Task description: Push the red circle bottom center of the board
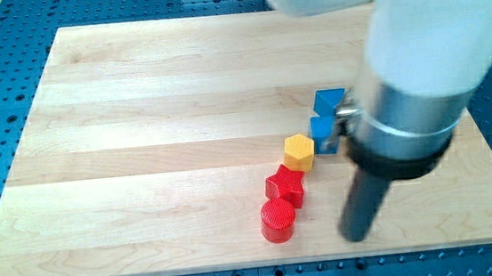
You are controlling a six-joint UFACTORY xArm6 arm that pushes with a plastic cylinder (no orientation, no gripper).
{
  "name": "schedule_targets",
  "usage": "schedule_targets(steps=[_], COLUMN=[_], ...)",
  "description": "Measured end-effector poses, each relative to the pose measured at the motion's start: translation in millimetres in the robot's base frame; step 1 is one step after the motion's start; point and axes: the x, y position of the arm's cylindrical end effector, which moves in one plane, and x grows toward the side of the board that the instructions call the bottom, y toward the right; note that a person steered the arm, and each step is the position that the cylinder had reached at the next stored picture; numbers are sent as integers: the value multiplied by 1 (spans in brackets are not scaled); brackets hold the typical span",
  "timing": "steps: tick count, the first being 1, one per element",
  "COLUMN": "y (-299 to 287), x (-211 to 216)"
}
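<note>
Tip (356, 235) on bare board (137, 121), right of red circle (277, 221), apart (no claw on this rod)

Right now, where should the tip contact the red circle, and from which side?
No grasp, only a push. Contact the red circle on its curved wall at the view's right, where my tip already stands, apart from it. The red star touches its top side, so a centred push leftward suits; bottom center lies just left.

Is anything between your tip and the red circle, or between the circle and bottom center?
Nothing visible. My tip sits to the view's right of the red circle with bare board between them. The circle already lies near the bottom edge, about center.
</note>
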Motion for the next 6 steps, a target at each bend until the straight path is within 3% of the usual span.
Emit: schedule_targets(steps=[2,3,5,6], y=[-104,-122,-148,-210], x=[-56,-66,-25,-18])
